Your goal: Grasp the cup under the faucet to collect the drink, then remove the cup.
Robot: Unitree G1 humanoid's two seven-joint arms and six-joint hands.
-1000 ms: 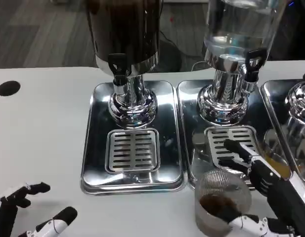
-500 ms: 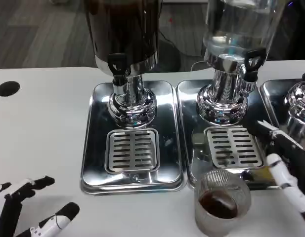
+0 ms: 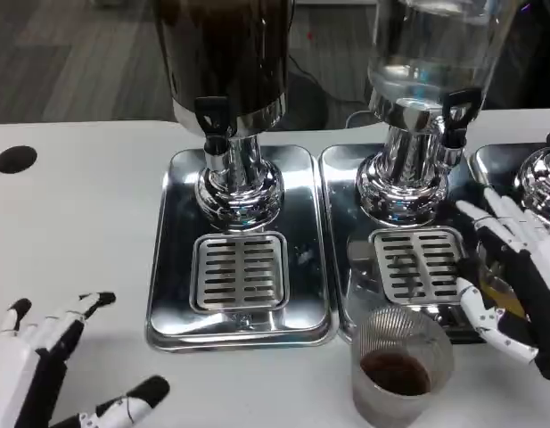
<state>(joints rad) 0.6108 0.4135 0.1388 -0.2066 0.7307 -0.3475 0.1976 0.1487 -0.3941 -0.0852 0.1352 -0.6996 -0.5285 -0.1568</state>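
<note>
Right hand point(image 3: 511, 267) cut off beside cup point(image 3: 401, 366)

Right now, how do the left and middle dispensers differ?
The left dispenser holds dark liquid; the middle dispenser has a clear tank. The left one's drip tray is bare; the middle one's tray has the right hand over it. Both have black tap handles, chrome bases and slotted grates.

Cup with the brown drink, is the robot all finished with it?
Nearly. The ribbed clear plastic cup already has brown drink in it and stands on the white table, off the shiny metal drip tray, away from the black-handled faucet. The right hand is open beside it, holding nothing. Nothing obvious remains.
</note>
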